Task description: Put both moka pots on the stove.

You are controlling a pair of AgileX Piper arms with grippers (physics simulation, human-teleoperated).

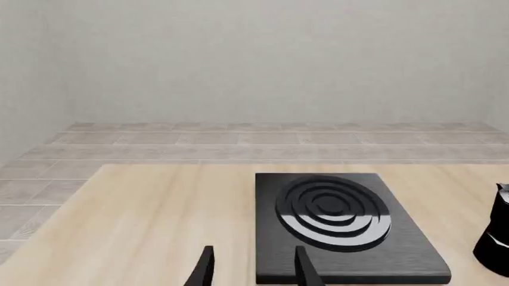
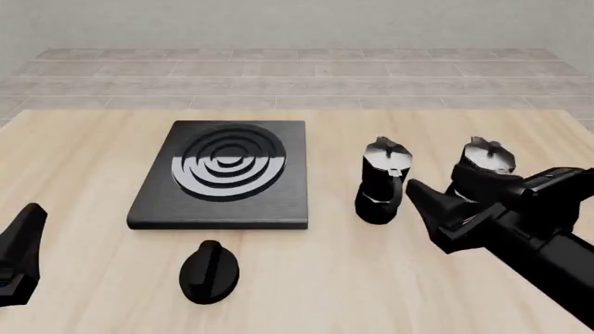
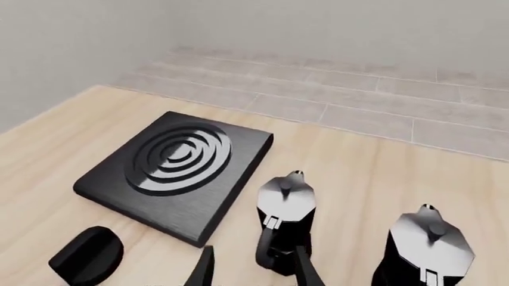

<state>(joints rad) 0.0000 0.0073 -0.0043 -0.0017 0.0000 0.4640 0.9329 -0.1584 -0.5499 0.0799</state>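
Note:
Two black moka pots with silvery lids stand upright on the table, right of the stove (image 2: 227, 174). One moka pot (image 2: 380, 184) is about a pot's width from the stove's right edge. The other moka pot (image 2: 486, 158) stands further right, its lower half hidden behind my right gripper (image 2: 444, 198). That gripper is open and hovers just right of and nearer than the first pot (image 3: 285, 217). Its fingers (image 3: 205, 268) frame that pot's base without touching it. My left gripper (image 2: 23, 240) is open and empty at the near left, facing the stove (image 1: 342, 226).
A low black oval knob (image 2: 210, 271) lies on the wood in front of the stove's near edge. The table's far edge runs behind the stove, with tiled floor beyond. One pot (image 1: 497, 238) shows at the edge of the left wrist view.

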